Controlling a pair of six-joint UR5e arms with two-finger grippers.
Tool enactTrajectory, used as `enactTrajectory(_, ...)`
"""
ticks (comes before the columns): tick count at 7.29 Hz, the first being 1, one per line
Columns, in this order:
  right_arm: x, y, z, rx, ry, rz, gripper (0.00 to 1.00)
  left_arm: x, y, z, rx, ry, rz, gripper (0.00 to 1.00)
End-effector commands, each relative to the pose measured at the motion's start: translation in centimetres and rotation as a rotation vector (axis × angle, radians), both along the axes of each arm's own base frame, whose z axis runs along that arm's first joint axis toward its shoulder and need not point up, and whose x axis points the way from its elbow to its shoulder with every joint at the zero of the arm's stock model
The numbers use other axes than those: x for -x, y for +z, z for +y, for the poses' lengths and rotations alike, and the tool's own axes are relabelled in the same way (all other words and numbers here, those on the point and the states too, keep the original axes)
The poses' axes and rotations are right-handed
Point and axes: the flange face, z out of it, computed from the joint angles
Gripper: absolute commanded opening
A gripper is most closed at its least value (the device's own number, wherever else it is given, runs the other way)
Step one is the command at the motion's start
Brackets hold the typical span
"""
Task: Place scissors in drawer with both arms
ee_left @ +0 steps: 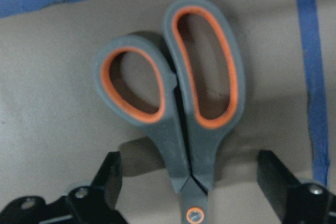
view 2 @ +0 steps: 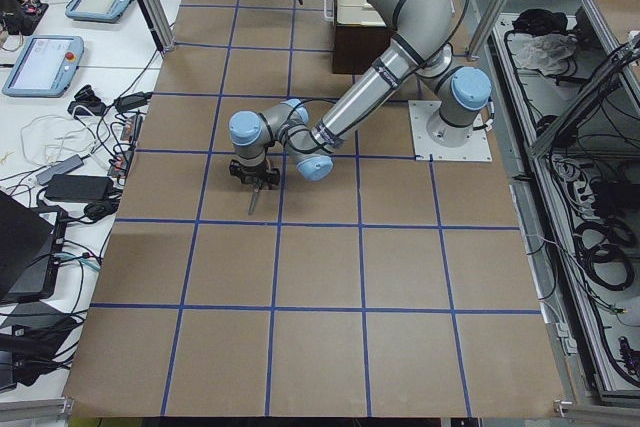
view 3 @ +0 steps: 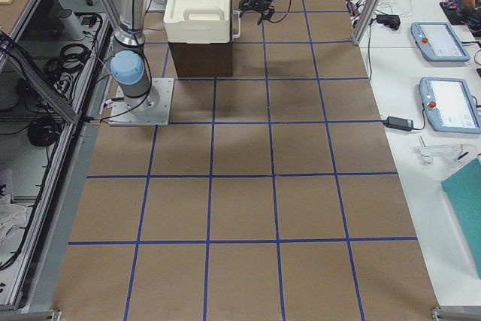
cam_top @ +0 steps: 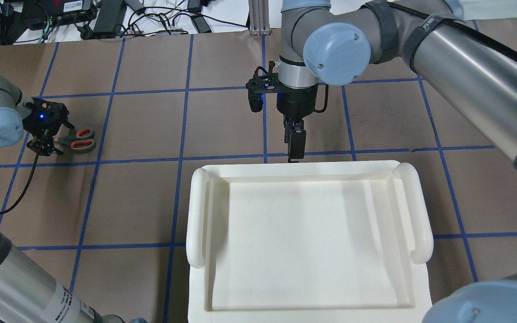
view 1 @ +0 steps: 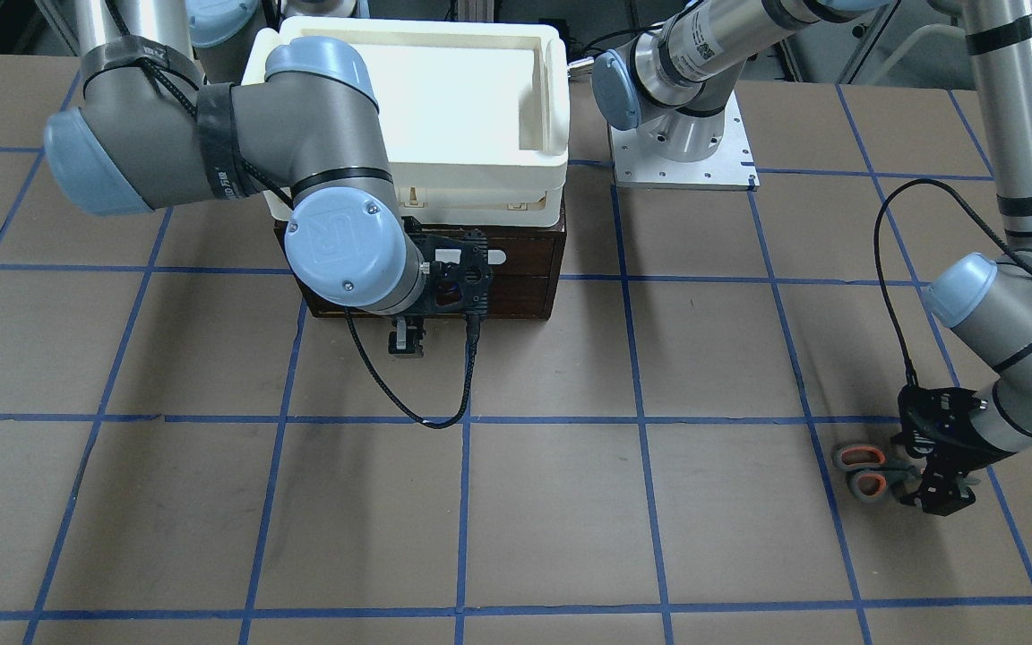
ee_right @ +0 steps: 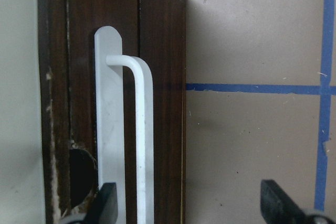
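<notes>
Left end effector: mine, jaws spread wide. It sits low over the scissors, one finger on each side of the neck just above the pivot. Neither finger seems to touch.
Scissors, place: flat on the bench, well off to the drawer's left and a little out beyond its front face.
Drawer: shut, front flush with its cabinet as far as I can see. The white bin sits on top.
Right end effector: also spread wide and holding nothing, hanging at the drawer's front. The white bar handle lies between the fingers, close to one of them.
Step in hand: two pre-grasps at once, I judge. Left is lined up on the scissors, right on the handle. Nothing gripped yet on either side.
Next move, left: close squarely on the neck, then lift. The handles are thin and lie flat, so the fingertips need to be right down at the bench.
Next move, right: close on the bar and draw it straight out from the drawer's front. The carry across can wait until the drawer is open.
Scissors, heading: finger loops point toward the drawer's side, blades away from it under my wrist.
Scissors, long axis: roughly parallel to the drawer's front, slightly skewed. Blades look closed.
</notes>
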Motion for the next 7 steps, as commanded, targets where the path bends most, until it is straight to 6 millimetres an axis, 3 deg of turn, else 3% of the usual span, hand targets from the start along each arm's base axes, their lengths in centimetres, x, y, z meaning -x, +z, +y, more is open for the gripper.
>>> enactTrajectory(1, -0.4, -0.6, 0.4, -0.013, 0.016, 0.010, 0.94, 0.2, -0.3, 0.2, -0.026, 0.006, 0.017, 0.85)
enactTrajectory(2, -0.5, -0.9, 0.5, -0.023, 0.015, 0.014, 0.94, 0.1, -0.5, 0.2, -0.027, 0.003, 0.020, 0.76)
enactTrajectory(4, -1.3, -1.6, 1.4, -0.019, 0.043, 0.027, 0.80, -0.1, -0.1, 0.1, -0.024, 0.007, 0.007, 0.45)
enactTrajectory(5, -1.1, -2.2, 1.6, -0.026, 0.054, 0.045, 0.85, -0.1, -0.2, 0.0, -0.024, 0.001, 0.007, 0.39)
enactTrajectory(7, -1.1, -2.3, 1.7, -0.029, 0.053, 0.048, 0.84, -0.1, 0.1, 0.0, -0.019, 0.000, 0.004, 0.32)
